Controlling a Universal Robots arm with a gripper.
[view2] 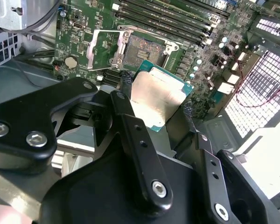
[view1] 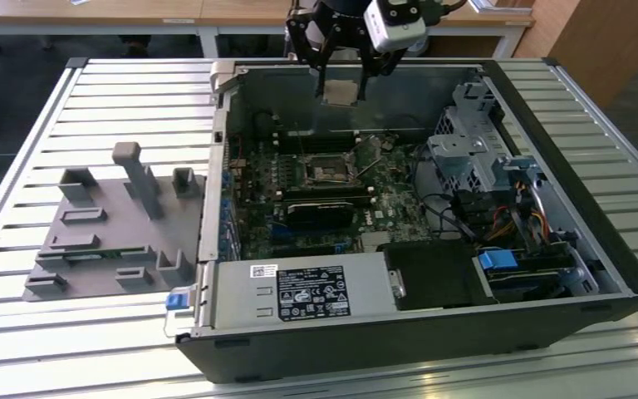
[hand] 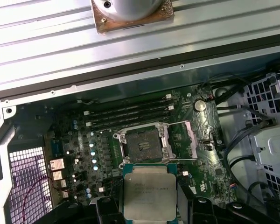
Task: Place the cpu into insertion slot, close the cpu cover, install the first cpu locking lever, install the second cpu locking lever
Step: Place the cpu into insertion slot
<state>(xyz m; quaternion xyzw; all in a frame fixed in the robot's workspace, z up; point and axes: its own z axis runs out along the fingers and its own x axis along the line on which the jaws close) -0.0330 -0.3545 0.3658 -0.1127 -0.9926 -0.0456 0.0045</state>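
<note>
- Gripper (view2: 155, 111): black finger links nearest the lens in the second wrist view. The fingers (view2: 123, 95) are drawn in to the width of the chip and clamp it by two opposite edges. They touch nothing else.
- Cpu (view2: 161, 91): silvery top facing up, green border visible. It is held level in the air above the circuit board (hand: 79, 140), inside the open computer case (view1: 585, 241), and is not yet seated.
- Insertion slot (hand: 143, 144): empty, with a dark centre. In the first wrist view it lies just beside the hanging chip's edge, not directly under the chip.
- Cpu cover (view2: 120, 49): swung open, standing beside the slot and clear of it.
- Risk, misalignment: the chip sits off to one side of the slot. Lowered from this position, it would likely land on the rim or go in skewed, which could bend the contacts.
- Risk, orientation: I cannot make out whether the chip's notches match the slot. A wrong turn would stop it seating.
- Risk, grip: an edge-only hold may let the chip tilt or slip.
- Risk, clearance: a finger may catch the raised cover on the way down.
</note>
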